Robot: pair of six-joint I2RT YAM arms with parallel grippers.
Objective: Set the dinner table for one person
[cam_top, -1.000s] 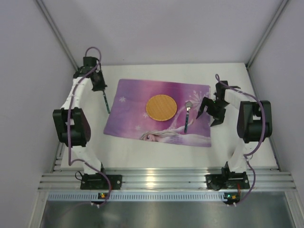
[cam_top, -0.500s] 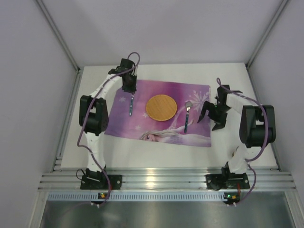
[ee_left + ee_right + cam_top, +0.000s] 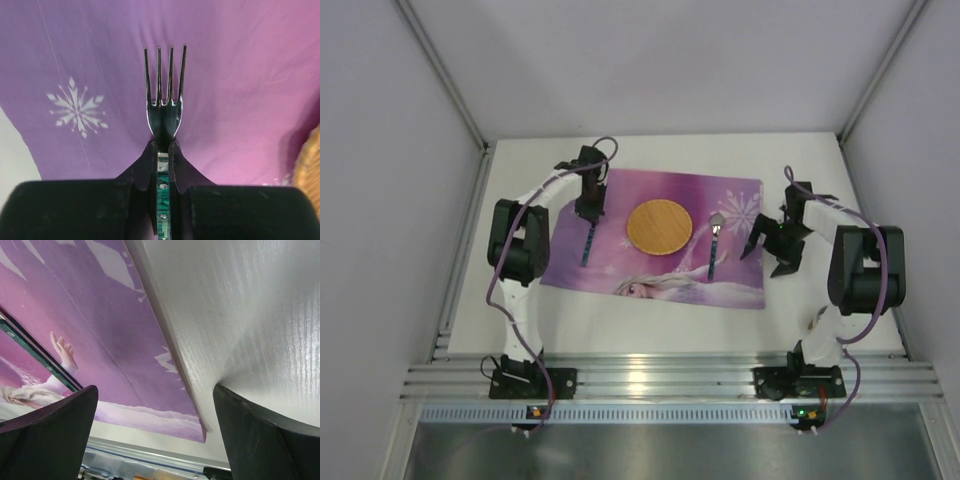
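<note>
My left gripper (image 3: 588,218) is shut on the green handle of a fork (image 3: 586,246) over the left part of the purple snowflake placemat (image 3: 650,262). In the left wrist view the gripper (image 3: 163,146) grips the fork (image 3: 164,95) just below its head, tines pointing away over the placemat (image 3: 240,75). A round woven plate (image 3: 658,227) lies mid-mat, and a green-handled spoon (image 3: 714,246) lies to its right. My right gripper (image 3: 772,246) is open and empty above the mat's right edge, also in its wrist view (image 3: 155,390). The white dinner table (image 3: 820,300) lies beneath.
The booth's grey walls close in on three sides of the table. A metal rail (image 3: 660,380) runs along the near edge by the arm bases. The right wrist view shows the placemat's edge (image 3: 165,350), bare table (image 3: 240,300) and the spoon's handle (image 3: 35,354).
My left arm has carried the fork from left of the placemat onto its left part, then shifted it slightly nearer. My right gripper has drawn a little to the right, staying open.
</note>
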